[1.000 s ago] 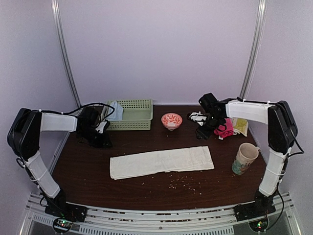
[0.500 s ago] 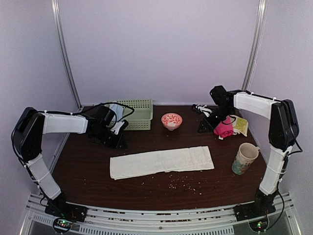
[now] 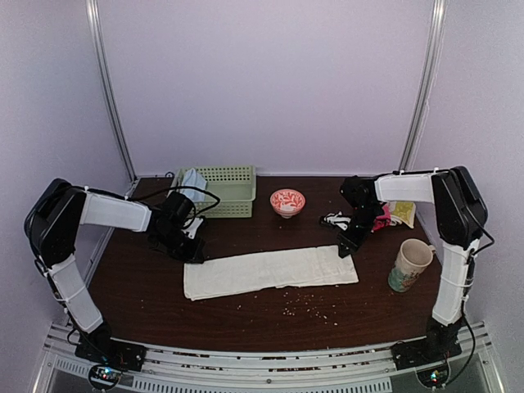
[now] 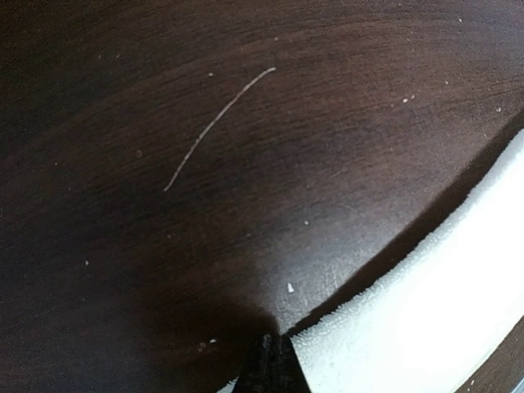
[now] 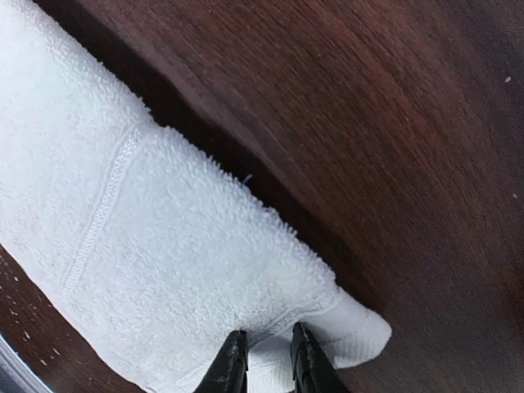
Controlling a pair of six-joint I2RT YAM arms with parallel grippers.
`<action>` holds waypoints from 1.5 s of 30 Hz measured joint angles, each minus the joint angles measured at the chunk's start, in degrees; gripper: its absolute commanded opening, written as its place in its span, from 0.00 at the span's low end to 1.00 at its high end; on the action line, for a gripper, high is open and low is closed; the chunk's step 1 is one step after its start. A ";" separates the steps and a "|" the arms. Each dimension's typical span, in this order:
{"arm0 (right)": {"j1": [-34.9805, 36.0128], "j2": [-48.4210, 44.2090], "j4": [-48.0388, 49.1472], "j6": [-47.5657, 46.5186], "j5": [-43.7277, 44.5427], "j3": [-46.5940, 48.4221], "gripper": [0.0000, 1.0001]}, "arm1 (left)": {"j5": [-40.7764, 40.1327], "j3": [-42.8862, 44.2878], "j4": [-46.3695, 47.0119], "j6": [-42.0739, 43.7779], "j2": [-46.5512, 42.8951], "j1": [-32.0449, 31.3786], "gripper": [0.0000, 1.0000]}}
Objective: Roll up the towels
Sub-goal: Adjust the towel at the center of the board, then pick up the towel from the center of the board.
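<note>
2 grippers have come forward in the last second from the far side of the table [image 3: 246, 323] and now sit on the off-white towel [image 3: 270, 272]. It lies flat as a long strip just nearer the arms than the bowl [image 3: 287, 201], reaching out to either side of it. The left gripper [image 3: 187, 250] is at the towel's far corner left of the bowl, and the right gripper [image 3: 348, 246] is at its far corner right of the bowl.

Both pairs of jaws narrowed on the way in. The left pair is fully closed, tips meeting right at the towel's edge. The right pair stands a slit apart with the hemmed corner between them, not yet pinched. This reads as the start of the opening grip on towel 1 of 2, with no turn rolled yet. The pale blue towel [image 3: 194, 182] sits bunched and untouched in the basket [image 3: 229, 192] left of the bowl.

Whether the left tips have cloth between them cannot be told, because the left wrist view cuts them off at its bottom edge. From above, each gripper's body hides its own fingertips. The basket wall and a cable cover most of the blue towel.
</note>
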 measured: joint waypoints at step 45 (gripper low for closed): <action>-3.72 6.32 1.95 7.98 1.95 10.23 0.42 | 0.57 1.66 2.08 5.09 -7.63 1.29 0.18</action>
